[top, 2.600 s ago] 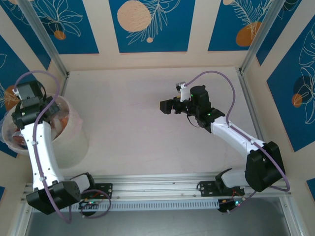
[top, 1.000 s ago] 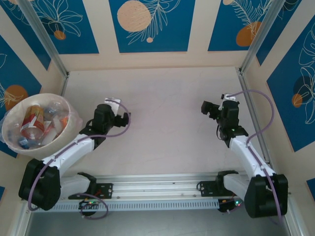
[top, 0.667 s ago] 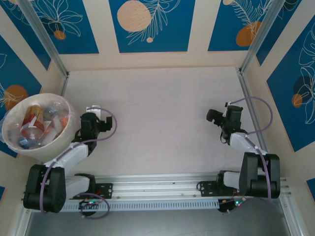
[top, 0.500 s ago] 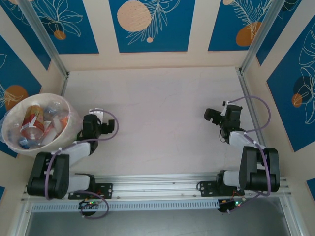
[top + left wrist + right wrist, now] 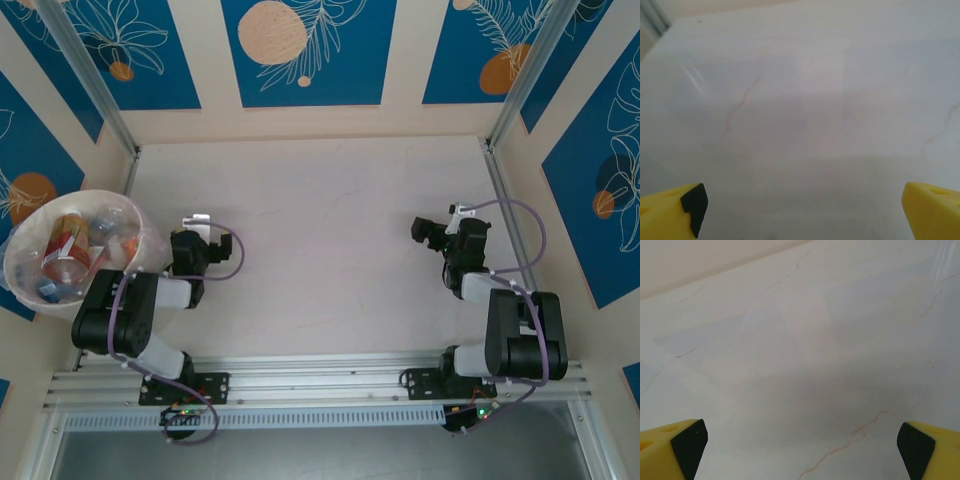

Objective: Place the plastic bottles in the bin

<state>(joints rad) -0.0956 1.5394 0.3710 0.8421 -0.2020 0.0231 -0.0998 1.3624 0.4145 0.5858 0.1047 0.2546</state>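
The bin [image 5: 103, 197], a round pale cream-pink bucket, stands at the table's left edge. Several plastic bottles [image 5: 66, 248] with red, orange and blue labels lie inside it. My left gripper [image 5: 214, 250] rests low just right of the bin, open, apart from it. In the left wrist view the left gripper [image 5: 808, 212] shows yellow fingertips [image 5: 669, 216] wide apart over bare table. My right gripper [image 5: 424, 231] sits low near the right side, open. In the right wrist view the right gripper [image 5: 804, 450] has its yellow fingertips [image 5: 670, 450] far apart with nothing between.
Both arms are folded back close to their bases at the near edge. The pale marbled tabletop [image 5: 320, 240] stretches between them. Metal posts [image 5: 95, 90] and patterned walls enclose the table on three sides.
The left arm has come away from above the bin and folded down beside it. The right arm has drawn back from the table's middle to the right side. Both stay open.
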